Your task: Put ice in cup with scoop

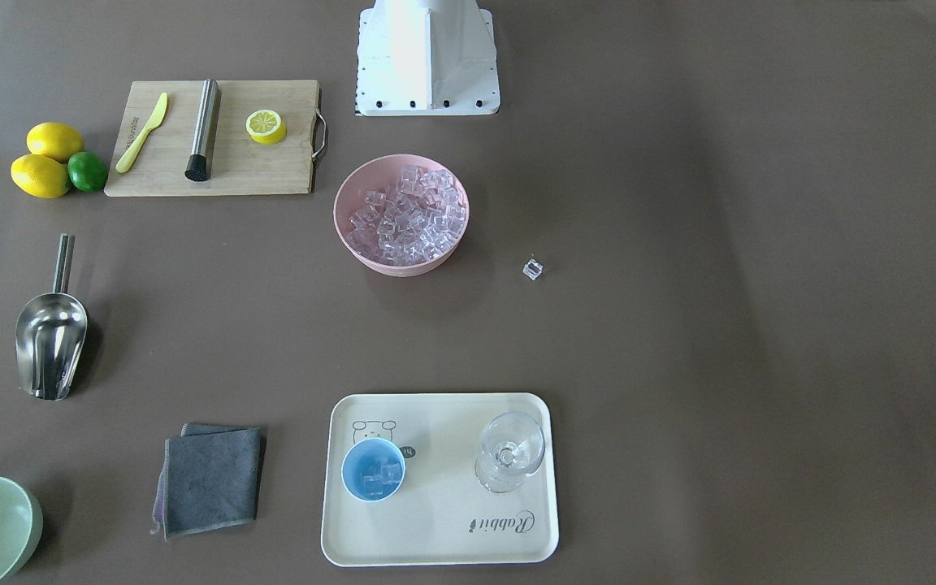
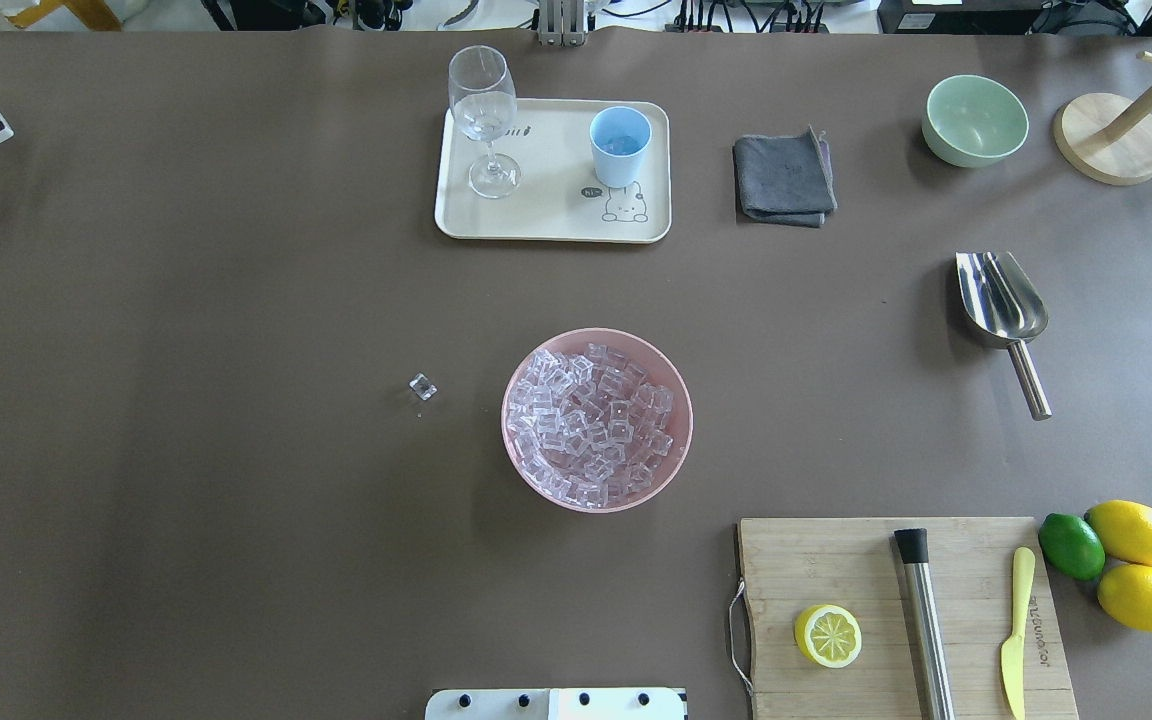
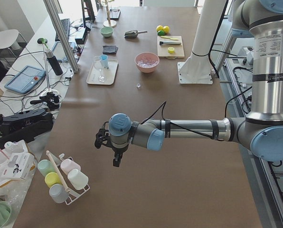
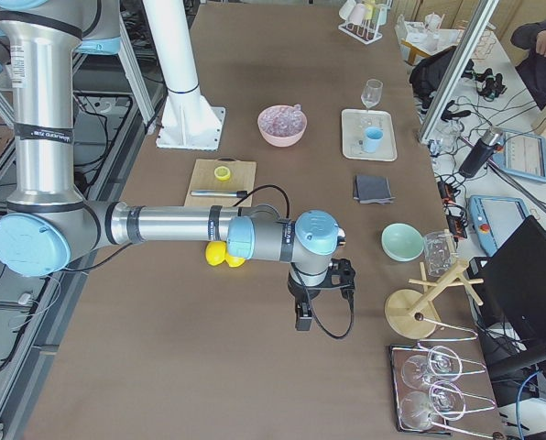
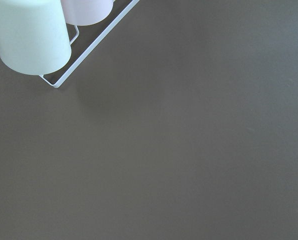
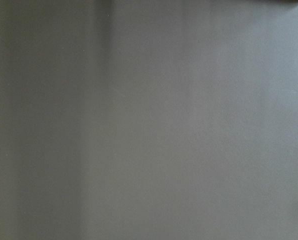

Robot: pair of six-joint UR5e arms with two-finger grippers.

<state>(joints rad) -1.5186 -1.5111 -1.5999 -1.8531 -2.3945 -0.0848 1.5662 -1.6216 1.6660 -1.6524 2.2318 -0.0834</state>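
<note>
The scoop point(image 2: 1002, 298) lies empty near the bench's right end; the cup point(image 2: 621, 147), with some ice point(image 1: 379, 479) in it, stands on the tray point(image 2: 546, 218) by the far edge. The left gripper point(image 3: 116, 159) and right gripper point(image 4: 303, 316) hang over opposite ends; I cannot tell whether either is spread.

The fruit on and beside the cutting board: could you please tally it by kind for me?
Whole lemons: 2
Lime: 1
Lemon half: 1
Total: 4
</note>
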